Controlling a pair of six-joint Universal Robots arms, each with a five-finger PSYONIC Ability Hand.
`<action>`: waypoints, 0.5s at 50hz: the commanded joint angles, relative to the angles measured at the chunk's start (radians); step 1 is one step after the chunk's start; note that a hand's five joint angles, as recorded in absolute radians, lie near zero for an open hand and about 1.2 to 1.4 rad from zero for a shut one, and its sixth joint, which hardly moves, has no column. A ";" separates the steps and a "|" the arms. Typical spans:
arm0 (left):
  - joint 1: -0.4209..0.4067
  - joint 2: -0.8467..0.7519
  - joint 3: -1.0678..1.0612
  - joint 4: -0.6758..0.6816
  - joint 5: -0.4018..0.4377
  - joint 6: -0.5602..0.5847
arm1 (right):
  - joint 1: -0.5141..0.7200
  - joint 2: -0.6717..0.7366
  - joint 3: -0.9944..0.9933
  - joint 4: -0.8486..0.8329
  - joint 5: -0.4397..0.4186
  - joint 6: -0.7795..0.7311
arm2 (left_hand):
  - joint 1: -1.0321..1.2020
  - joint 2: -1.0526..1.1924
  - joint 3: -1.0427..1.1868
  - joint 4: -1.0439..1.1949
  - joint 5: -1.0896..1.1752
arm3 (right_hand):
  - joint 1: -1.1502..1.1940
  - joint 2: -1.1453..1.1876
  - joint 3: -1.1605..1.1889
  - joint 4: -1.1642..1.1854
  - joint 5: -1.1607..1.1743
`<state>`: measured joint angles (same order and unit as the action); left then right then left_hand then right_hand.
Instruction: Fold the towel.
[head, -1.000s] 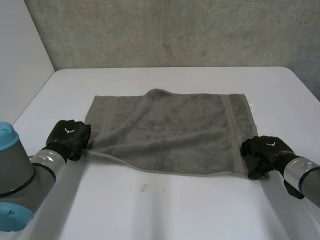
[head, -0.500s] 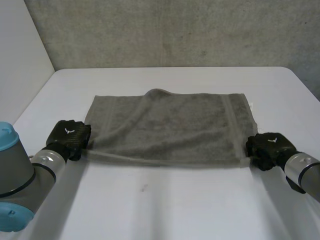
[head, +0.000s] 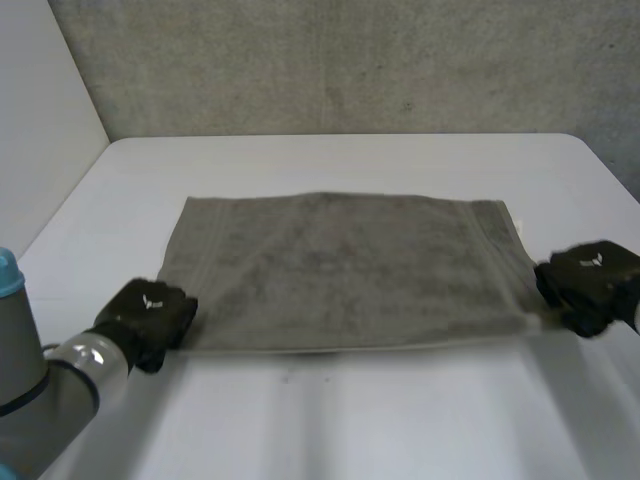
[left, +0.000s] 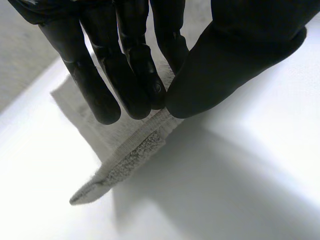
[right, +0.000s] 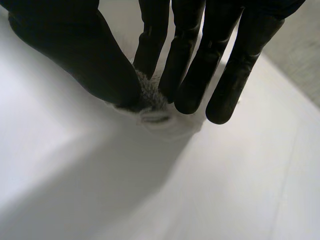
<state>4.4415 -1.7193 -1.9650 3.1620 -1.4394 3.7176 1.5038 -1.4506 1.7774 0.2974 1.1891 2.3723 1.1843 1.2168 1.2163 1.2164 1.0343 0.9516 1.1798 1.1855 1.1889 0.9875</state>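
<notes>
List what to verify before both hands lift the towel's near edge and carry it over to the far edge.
1. Left hand grip: ok, thumb and fingers pinch the towel at its near left corner.
2. Right hand grip: ok, thumb and fingers pinch the near right corner.
3. Depth of the right grip: cannot tell, just a small tuft sits between thumb and fingers.
4. Near edge between the hands: ok, it runs straight with no sag.
5. Far edge: ok, it lies flat on the table.
</notes>
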 joint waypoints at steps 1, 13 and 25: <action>-0.014 0.104 -0.023 -0.157 -0.006 0.071 | -0.115 -0.054 0.008 0.278 0.064 -0.315 | 0.212 0.180 0.180 0.180 0.187 | 0.445 0.217 0.211 0.207 0.234; -0.068 -0.159 0.210 0.095 -0.015 0.074 | 0.001 0.127 -0.159 0.042 0.075 -0.090 | 0.212 0.180 0.180 0.180 0.187 | 0.445 0.217 0.211 0.207 0.234; -0.088 -0.483 0.635 0.159 -0.064 0.064 | 0.144 0.452 -0.441 -0.182 0.224 0.033 | 0.212 0.180 0.180 0.180 0.187 | 0.445 0.217 0.211 0.207 0.234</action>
<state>4.3597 -2.0737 -1.5097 3.3173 -1.4710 3.7885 1.6026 -1.1360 1.4453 0.1955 1.3290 2.3918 1.1843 1.2171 1.2164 1.2165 1.0395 0.9557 1.1799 1.1865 1.1889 0.9942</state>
